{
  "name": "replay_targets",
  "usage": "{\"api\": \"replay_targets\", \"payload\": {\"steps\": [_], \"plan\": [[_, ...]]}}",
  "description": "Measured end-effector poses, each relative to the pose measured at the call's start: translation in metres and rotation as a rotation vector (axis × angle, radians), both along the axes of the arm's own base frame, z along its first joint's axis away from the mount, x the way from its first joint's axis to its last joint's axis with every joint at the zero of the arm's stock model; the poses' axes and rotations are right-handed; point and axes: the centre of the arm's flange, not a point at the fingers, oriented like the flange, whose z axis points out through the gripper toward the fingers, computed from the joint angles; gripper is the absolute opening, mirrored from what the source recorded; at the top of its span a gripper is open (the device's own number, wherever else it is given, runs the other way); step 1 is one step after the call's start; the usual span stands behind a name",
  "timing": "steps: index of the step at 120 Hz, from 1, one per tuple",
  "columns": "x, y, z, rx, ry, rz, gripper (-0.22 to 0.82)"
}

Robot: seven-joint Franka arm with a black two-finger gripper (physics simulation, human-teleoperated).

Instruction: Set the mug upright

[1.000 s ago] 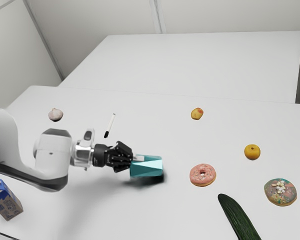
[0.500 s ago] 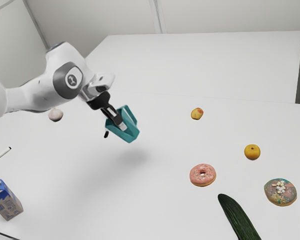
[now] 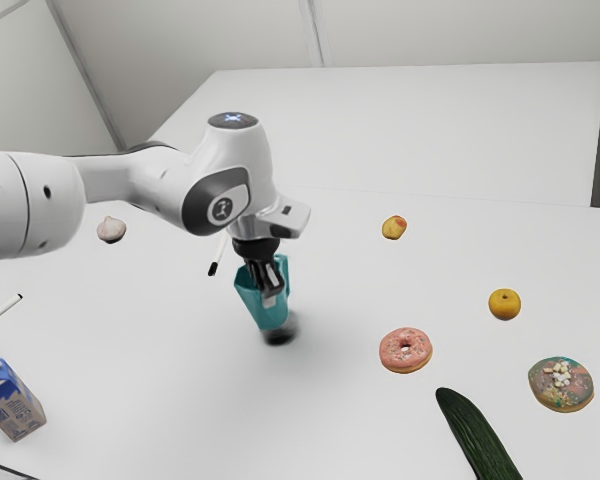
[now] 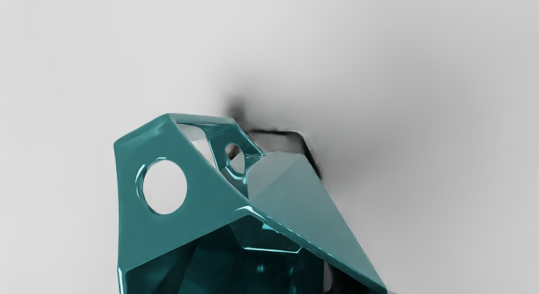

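Gripper (image 3: pixel 268 298): closed on the mug (image 3: pixel 272 317), with the mug's wall between the fingers; the exact gap cannot be read. Mug is at my fingertips, tilted, its mouth on my hand's side and its base slanting down toward the tabletop, with a dark shadow just beneath. Contact between base and table cannot be confirmed. Wrist view: dark interior (image 4: pixel 252 268) nearest my fingertips, and a teal panel (image 4: pixel 210 201) pierced by a round hole.

Surface: smooth white table (image 3: pixel 180 400) under my hand. Past its far edge, a second white table (image 3: pixel 410 120); pale walls (image 3: pixel 180 30) behind.

Clearances: one marker (image 3: pixel 217 262) lies near my hand, on the side away from the exterior camera. Ahead of my hand along the reach, well apart, are a pink donut (image 3: pixel 395 360), a sprinkled donut (image 3: pixel 543 390), a cucumber (image 3: pixel 475 430), a yellow fruit (image 3: pixel 504 310) and a red-tinged fruit (image 3: pixel 391 229). Back toward my arm's base are the garlic (image 3: pixel 111 229), another marker (image 3: pixel 0 311) and a carton (image 3: pixel 15 405). Bare tabletop separates my hand from the pink donut, and more extends toward the exterior camera. The table's far edge is well apart from my hand.
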Motion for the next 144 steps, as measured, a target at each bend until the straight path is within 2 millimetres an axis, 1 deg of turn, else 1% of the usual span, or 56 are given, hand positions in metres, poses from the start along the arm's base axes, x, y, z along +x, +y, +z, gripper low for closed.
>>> {"api": "replay_targets", "payload": {"steps": [19,24,29,36,50,57,63,72,82,89,99,101,116,123,136,144], "plan": [[0.018,0.069,-0.001,0.0,-0.043,0.197,-0.18],[0.02,0.081,-0.003,0.0,-0.049,0.237,-0.18],[0.021,0.087,-0.005,-0.002,-0.054,0.264,-0.18],[0.022,0.084,-0.007,-0.004,-0.059,0.279,-0.18],[0.019,0.059,-0.011,-0.006,-0.066,0.268,-0.18],[0.018,0.052,-0.014,-0.007,-0.064,0.271,-0.18],[0.017,0.051,-0.015,-0.008,-0.064,0.283,-0.18],[0.018,0.056,-0.016,-0.009,-0.065,0.31,-0.18],[0.02,0.061,-0.023,-0.009,-0.059,0.339,-0.18],[0.021,0.059,-0.028,-0.01,-0.057,0.348,-0.18],[0.022,0.055,-0.029,-0.014,-0.06,0.357,-0.18],[0.022,0.055,-0.029,-0.015,-0.06,0.359,-0.15],[0.022,0.054,-0.029,-0.019,-0.062,0.374,0.13],[0.022,0.055,-0.029,-0.02,-0.062,0.381,0.24],[0.022,0.054,-0.028,-0.022,-0.065,0.389,0.38],[0.024,0.054,-0.019,-0.029,-0.079,0.392,0.44]]}}
